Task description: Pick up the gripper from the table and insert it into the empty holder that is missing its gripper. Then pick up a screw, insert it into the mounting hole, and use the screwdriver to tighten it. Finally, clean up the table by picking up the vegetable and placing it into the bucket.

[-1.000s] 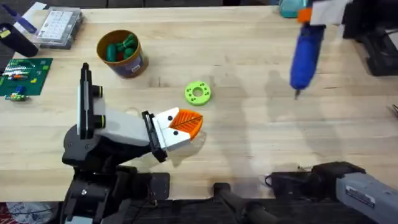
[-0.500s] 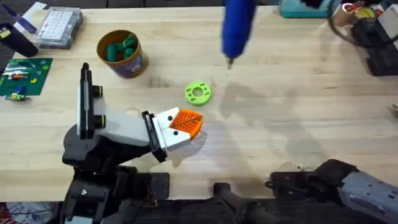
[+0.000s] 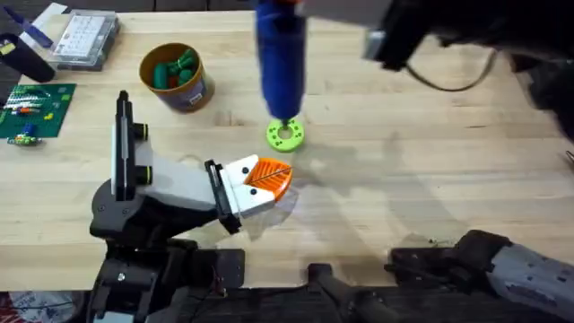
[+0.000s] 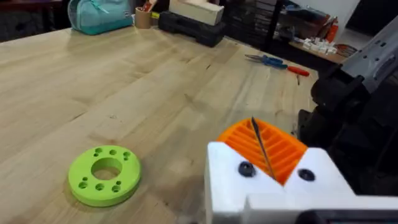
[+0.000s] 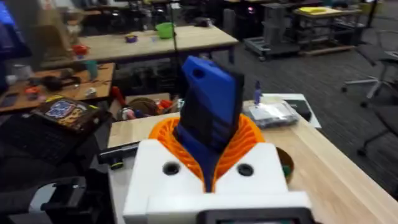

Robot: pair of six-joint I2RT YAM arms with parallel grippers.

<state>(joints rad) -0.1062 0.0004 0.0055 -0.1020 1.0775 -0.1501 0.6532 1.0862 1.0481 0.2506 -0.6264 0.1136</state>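
Screwdriver (image 3: 280,56) had swung from the upper right of the overhead frame to upper centre, bit now just over the green disc (image 3: 285,135). Right fingers (image 5: 211,163) were clamped on its blue body. Left fingers (image 3: 267,178), together and empty, were held above the worktop (image 3: 430,170) below the disc. That shift suggested the tightening step was at hand. Bucket (image 3: 173,77), upper left, held green pieces.

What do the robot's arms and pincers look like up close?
The left pincer has a white body with orange ribbed pads and two dark round screws on its face. The right pincer looks the same. The left arm is white with black joints; the right arm is grey and black, bearing a label.
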